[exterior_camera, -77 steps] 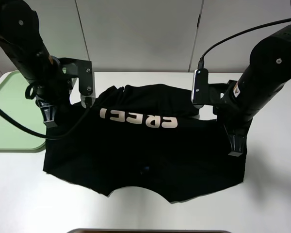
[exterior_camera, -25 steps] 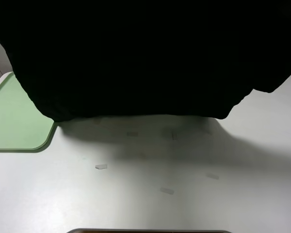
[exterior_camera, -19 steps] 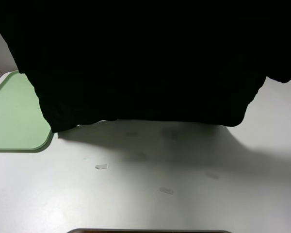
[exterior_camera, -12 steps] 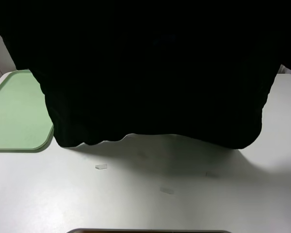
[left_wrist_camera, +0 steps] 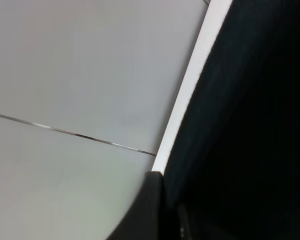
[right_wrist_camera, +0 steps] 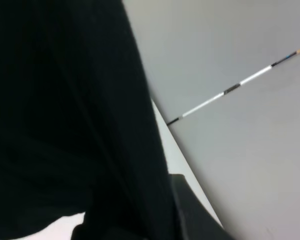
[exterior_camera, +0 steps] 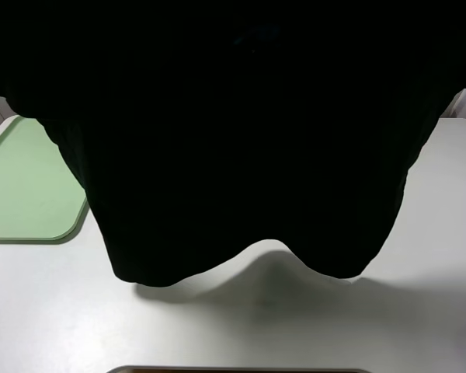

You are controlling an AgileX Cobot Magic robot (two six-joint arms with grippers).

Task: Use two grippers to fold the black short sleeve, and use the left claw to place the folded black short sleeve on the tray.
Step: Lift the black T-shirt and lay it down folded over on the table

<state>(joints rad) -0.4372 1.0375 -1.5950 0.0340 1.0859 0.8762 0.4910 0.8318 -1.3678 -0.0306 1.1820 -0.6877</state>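
Observation:
The black short sleeve (exterior_camera: 241,140) hangs lifted in the exterior high view, filling its upper part, and its lower hem arches just above the table. Both grippers are out of that view. The same black cloth (left_wrist_camera: 250,125) runs beside one dark finger (left_wrist_camera: 145,215) of the left claw (left_wrist_camera: 165,217) in the left wrist view. In the right wrist view the cloth (right_wrist_camera: 55,110) drapes past a finger (right_wrist_camera: 195,215) of the right gripper (right_wrist_camera: 175,212). Both grippers are shut on the cloth. The pale green tray (exterior_camera: 23,194) lies at the table's left edge.
The white table (exterior_camera: 233,334) shows in front of the hanging shirt and to its right. A dark edge (exterior_camera: 241,370) runs along the bottom of the exterior high view. Both wrist views show grey wall panels (left_wrist_camera: 80,75) behind the cloth.
The hanging shirt's lower edge has come down and forward, covering more of the table and the small scraps on it. Its hem now forms an arch.

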